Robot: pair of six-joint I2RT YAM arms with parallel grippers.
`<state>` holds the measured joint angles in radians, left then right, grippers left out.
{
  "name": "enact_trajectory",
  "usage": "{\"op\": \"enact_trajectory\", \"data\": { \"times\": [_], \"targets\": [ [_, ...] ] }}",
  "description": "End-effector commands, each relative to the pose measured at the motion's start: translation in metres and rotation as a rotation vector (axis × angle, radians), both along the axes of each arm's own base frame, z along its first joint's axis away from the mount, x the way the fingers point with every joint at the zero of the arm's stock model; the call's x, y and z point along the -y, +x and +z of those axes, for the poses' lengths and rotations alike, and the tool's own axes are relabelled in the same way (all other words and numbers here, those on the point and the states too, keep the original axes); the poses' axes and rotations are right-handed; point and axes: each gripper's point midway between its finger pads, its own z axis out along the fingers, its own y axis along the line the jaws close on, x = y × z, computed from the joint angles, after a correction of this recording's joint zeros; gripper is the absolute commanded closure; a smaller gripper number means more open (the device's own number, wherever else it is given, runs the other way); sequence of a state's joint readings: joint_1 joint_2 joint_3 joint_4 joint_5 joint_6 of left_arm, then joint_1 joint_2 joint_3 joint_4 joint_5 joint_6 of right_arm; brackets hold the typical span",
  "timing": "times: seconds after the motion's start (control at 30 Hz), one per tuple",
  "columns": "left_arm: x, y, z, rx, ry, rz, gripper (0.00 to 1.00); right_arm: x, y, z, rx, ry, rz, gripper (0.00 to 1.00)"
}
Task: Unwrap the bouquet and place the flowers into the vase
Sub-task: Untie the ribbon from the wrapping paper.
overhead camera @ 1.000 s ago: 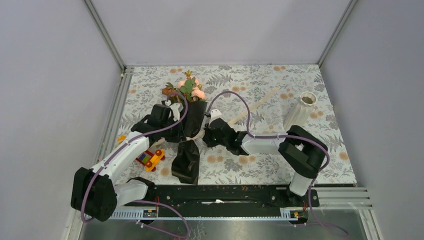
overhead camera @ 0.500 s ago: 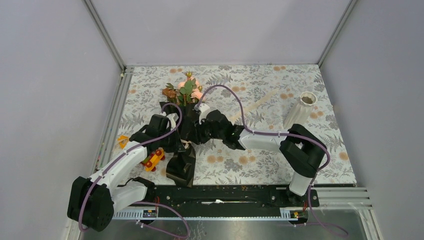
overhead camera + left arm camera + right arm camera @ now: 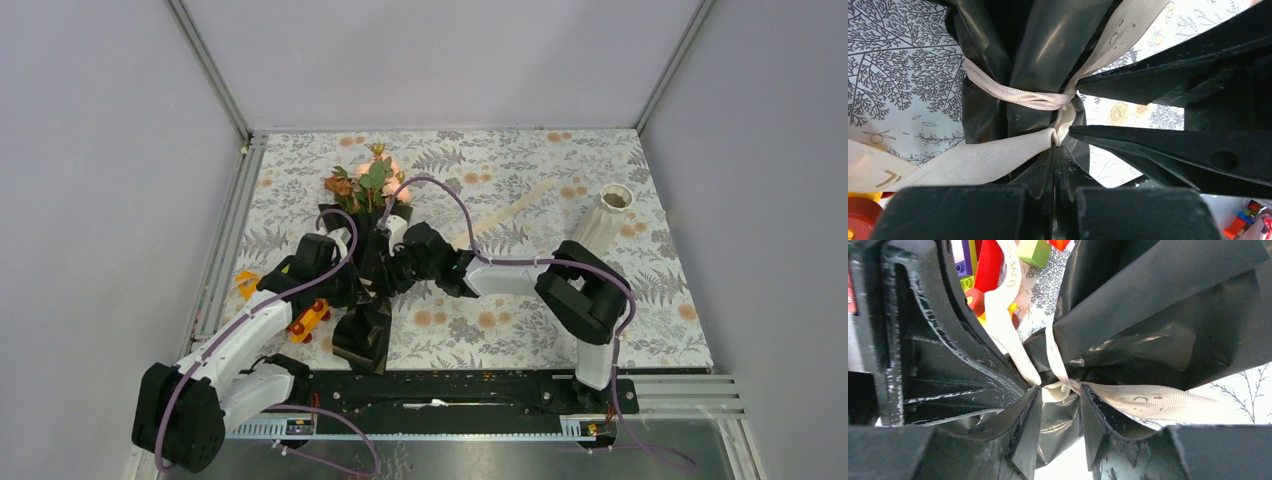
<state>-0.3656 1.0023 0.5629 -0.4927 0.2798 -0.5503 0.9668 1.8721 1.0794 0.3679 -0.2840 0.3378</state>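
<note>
Left tool [image 3: 1054, 150] clamped on the ribbon [image 3: 973, 165] of the bouquet [image 3: 1048, 45], right tool [image 3: 1060, 407] parted around the knot just beside it.

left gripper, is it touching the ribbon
Touching. The left wrist view shows the left gripper shut, with a tail of the cream ribbon running straight into its closed tips and pinched there.

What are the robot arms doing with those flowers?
They are untying the bouquet. The left gripper is shut on the cream ribbon at the knot, and the right gripper is open around that knot. The ribbon is tied, so the flowers sit in the wrapper. The white vase stands off to the right.
</note>
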Motion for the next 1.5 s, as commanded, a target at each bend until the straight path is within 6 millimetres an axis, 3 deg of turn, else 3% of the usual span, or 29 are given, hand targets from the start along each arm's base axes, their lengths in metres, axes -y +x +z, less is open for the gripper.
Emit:
{"op": "enact_trajectory", "data": {
  "times": [0.0, 0.33, 0.7, 0.87, 1.07, 1.47],
  "targets": [
    [0.003, 0.01, 0.007, 0.055, -0.026, 0.035, 1.0, -0.014, 0.007, 0.016, 0.034, 0.051, 0.034, 0.59],
    [0.003, 0.009, 0.006, 0.051, -0.026, 0.029, 1.0, -0.019, 0.013, 0.009, 0.043, 0.023, 0.033, 0.63],
    [0.001, 0.011, 0.007, 0.058, -0.021, 0.041, 1.0, -0.023, 0.006, 0.004, 0.047, 0.011, 0.075, 0.67],
    [0.001, 0.011, 0.007, 0.06, -0.02, 0.042, 1.0, -0.025, 0.006, 0.003, 0.049, 0.007, 0.082, 0.76],
    [0.0, 0.011, 0.007, 0.063, -0.014, 0.05, 1.0, -0.027, 0.007, 0.022, 0.069, 0.05, 0.078, 1.0],
    [-0.005, 0.007, 0.002, 0.055, -0.004, 0.075, 1.0, -0.027, 0.004, 0.067, 0.089, 0.166, 0.05, 1.0]
  ]
}}
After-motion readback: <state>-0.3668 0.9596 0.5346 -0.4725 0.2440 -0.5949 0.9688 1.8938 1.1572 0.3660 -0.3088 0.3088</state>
